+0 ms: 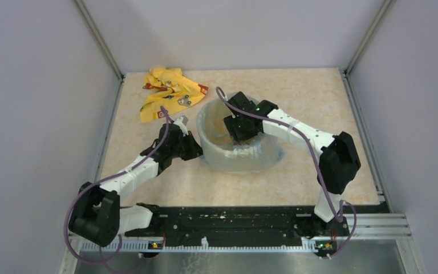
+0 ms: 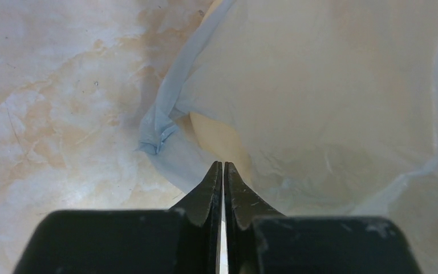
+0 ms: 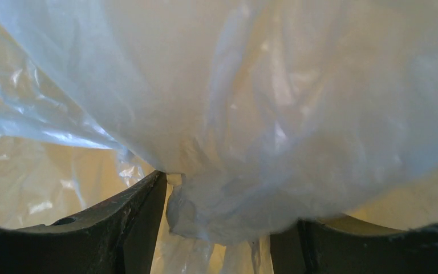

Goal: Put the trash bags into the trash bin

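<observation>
The trash bin stands mid-table with the translucent pale blue-grey trash bag draped over its rim and outer wall. My left gripper is shut and empty, its tips right at the bin's left outer wall. In the left wrist view the gripper points at the film, where a bare patch of yellow bin shows. My right gripper reaches down inside the bin. In the right wrist view it is open, with bunched bag film hanging between its fingers.
A crumpled yellow cloth with red and grey marks lies at the back left of the table. Enclosure walls stand on both sides and at the back. The arm bases sit on a black rail at the near edge.
</observation>
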`<action>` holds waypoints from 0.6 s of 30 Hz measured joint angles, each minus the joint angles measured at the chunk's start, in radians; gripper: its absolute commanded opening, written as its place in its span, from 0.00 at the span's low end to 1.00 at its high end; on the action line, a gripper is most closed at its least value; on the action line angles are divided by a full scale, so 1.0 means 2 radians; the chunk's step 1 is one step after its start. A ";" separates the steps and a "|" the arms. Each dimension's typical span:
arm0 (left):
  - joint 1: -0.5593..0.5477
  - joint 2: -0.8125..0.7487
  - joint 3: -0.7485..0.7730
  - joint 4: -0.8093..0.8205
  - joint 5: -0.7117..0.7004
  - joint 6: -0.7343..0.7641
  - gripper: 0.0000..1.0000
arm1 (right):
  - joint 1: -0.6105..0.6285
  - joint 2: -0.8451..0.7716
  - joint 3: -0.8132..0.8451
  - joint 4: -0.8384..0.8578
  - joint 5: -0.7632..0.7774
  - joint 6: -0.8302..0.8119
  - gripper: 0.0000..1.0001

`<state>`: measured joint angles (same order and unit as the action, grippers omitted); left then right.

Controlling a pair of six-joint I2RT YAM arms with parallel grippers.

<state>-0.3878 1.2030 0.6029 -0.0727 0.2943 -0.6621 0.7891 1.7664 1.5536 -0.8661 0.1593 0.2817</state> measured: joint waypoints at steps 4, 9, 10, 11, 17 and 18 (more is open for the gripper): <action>-0.004 0.017 -0.009 0.022 0.001 -0.004 0.05 | 0.000 0.015 -0.005 0.014 0.003 0.000 0.61; -0.017 0.036 -0.020 0.038 -0.001 -0.010 0.03 | 0.000 0.028 -0.009 0.031 0.009 -0.001 0.61; -0.020 0.039 -0.022 0.039 -0.002 -0.010 0.02 | 0.000 0.030 -0.011 0.034 0.009 -0.001 0.61; -0.023 0.042 -0.023 0.042 -0.003 -0.011 0.02 | 0.000 0.031 -0.015 0.035 0.010 -0.001 0.61; -0.030 0.049 -0.027 0.053 -0.011 -0.014 0.01 | 0.000 0.038 -0.031 0.042 0.011 -0.004 0.61; -0.030 0.049 -0.027 0.054 -0.012 -0.014 0.00 | 0.000 0.039 -0.032 0.043 0.011 -0.004 0.62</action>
<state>-0.4477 1.3014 0.5495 0.0360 0.2707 -0.6899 0.7898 1.8435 1.4887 -0.7795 0.1806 0.2729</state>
